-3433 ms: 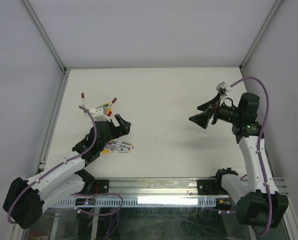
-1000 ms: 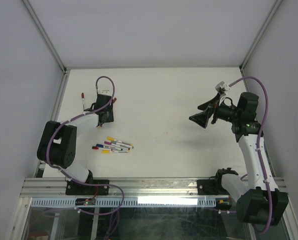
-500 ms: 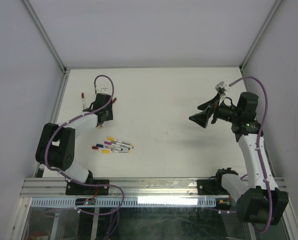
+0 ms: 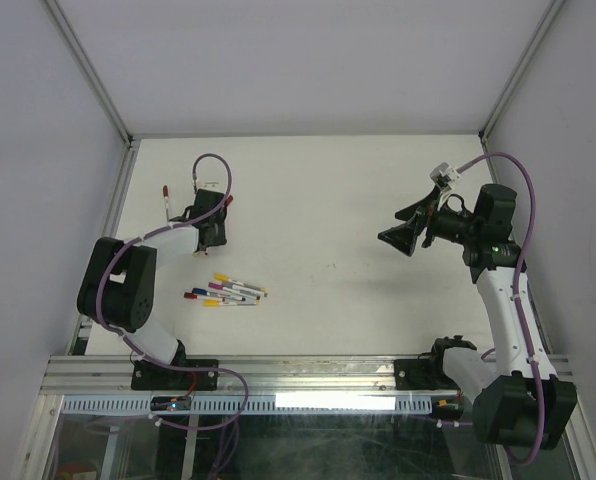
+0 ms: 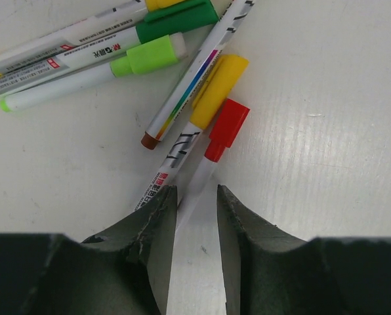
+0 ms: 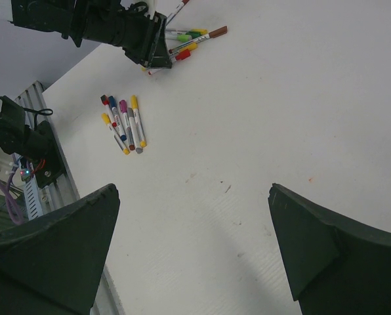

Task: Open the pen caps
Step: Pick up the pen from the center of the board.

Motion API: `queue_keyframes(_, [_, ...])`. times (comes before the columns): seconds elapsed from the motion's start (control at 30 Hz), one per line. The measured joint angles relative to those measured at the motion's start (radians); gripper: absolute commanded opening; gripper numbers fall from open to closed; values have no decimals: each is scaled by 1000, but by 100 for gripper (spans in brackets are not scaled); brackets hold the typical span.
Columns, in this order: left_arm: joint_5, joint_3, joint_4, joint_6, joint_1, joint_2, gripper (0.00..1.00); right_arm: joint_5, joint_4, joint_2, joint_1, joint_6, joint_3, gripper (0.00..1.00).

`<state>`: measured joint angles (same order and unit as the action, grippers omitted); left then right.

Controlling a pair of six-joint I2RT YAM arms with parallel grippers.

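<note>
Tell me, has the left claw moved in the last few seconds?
Yes. The left gripper has shifted away from the near row of pens, toward the far-left pen cluster.

My left tool (image 5: pixel 196 191) is looking matt, rough-edged black plastic; pen caps (image 5: pixel 227 125) are showing smooth, slightly shiny plastic; desk (image 5: pixel 327 118) is reading matt white, faintly grained.

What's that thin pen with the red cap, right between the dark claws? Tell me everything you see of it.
The slim white-barrelled marker pen lies on the white table, its boxy red plastic cap on, pointing away from the left gripper. The dark fingers stand close on either side of its smooth barrel; whether they pinch it I cannot tell. The red cap lies right beside a neighbouring pen's yellow cap.
</note>
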<state>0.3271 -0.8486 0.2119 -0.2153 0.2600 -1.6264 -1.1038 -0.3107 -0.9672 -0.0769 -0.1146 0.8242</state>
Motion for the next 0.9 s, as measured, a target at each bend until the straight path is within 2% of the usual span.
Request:
queue_keyframes(0.33, [-66,-14,16,1,0,-16,23,0,0,0,-3,0,0,99])
queue_keyframes(0.7, [-99,-21,30,-1,35,-19,27,0,0,0,-6,0,0,100])
queue_keyframes(0.9, [-103,-33,43,-5,35,-27,17,0,0,0,-6,1,0,100])
